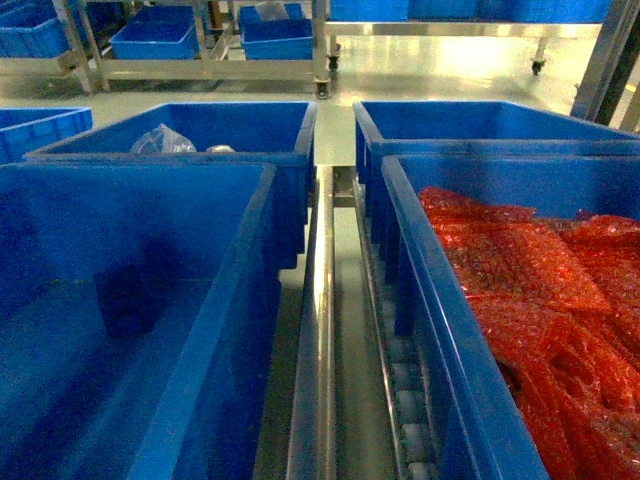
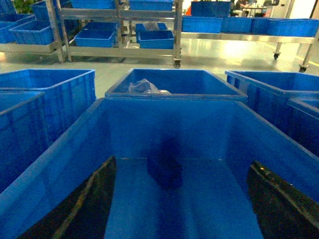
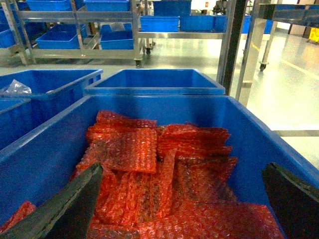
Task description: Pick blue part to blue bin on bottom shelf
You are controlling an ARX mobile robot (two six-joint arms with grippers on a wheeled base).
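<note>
Clearly the left hand (image 2: 182, 199) hangs wide open and empty over the near-left blue bin (image 1: 250, 300), where the blue part (image 2: 164, 169) lies as a dark block on the floor; lower straight onto it, keeping both fingers off the walls. The right hand (image 3: 182, 204), likewise spread and empty, hovers above red bubble-wrap bags (image 3: 149, 169). Room is tight: bins sit close, a roller lane (image 1: 405, 400) between them.

A glossy pale floor (image 1: 430, 70) reflects light beneath wheeled steel racks (image 2: 119, 47) holding blue crates (image 2: 97, 36).
</note>
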